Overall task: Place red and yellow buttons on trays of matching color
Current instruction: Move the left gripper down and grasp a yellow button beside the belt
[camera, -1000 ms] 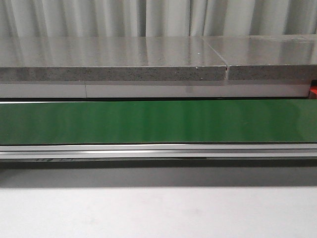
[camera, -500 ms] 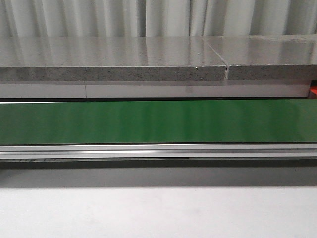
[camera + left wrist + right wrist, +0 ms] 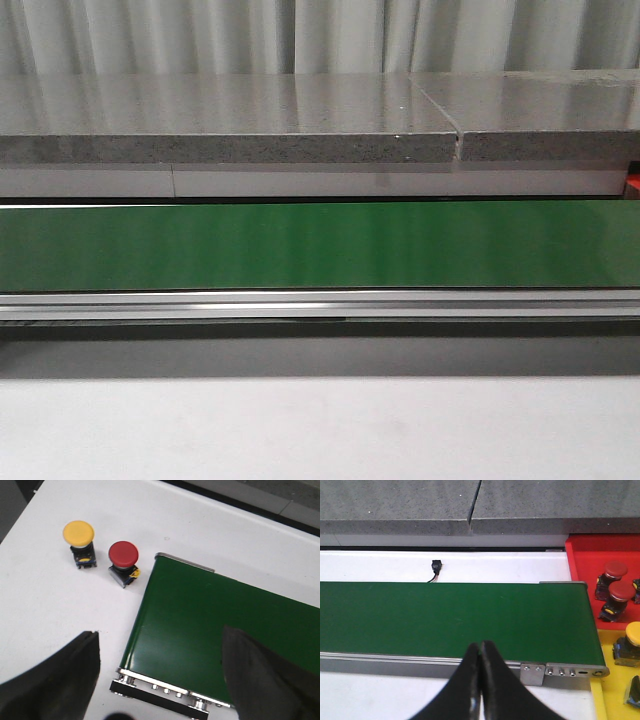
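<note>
Two loose push-buttons are sitting on the white bench just off the end of the green conveyor belt (image 3: pixel 210 625): a yellow mushroom-capped plastic push-button on a small black switch base (image 3: pixel 79 536) and, just beside it and nearer the belt's corner, a red mushroom-capped plastic push-button on a similar black base (image 3: pixel 123 556). Both are standing cap-up and apart from each other and from the belt.

These are looking like small, rigid, light parts. The domed caps are smooth and probably slippery, and the cap is wider than the base, so pinching the dome itself risks it squirting out. The safer hold is likely across the squarish black base or just under the cap rim, where flat sides give the jaws purchase. Nothing about them suggests fragility, though a tall narrow piece like this may be tipping easily if nudged.

The left gripper (image 3: pixel 160 680) is hovering above the belt's end with its jaws spread wide and grasping nothing, the buttons lying ahead of it. The right gripper (image 3: pixel 480 680) is hanging over the near edge of the belt with its jaws pressed together, empty. Beyond the belt's far end, the red plastic tray (image 3: pixel 585 565) is already holding two red buttons and the yellow plastic tray (image 3: pixel 615 680) one yellow button, with another part at its edge too cropped to identify.
</note>
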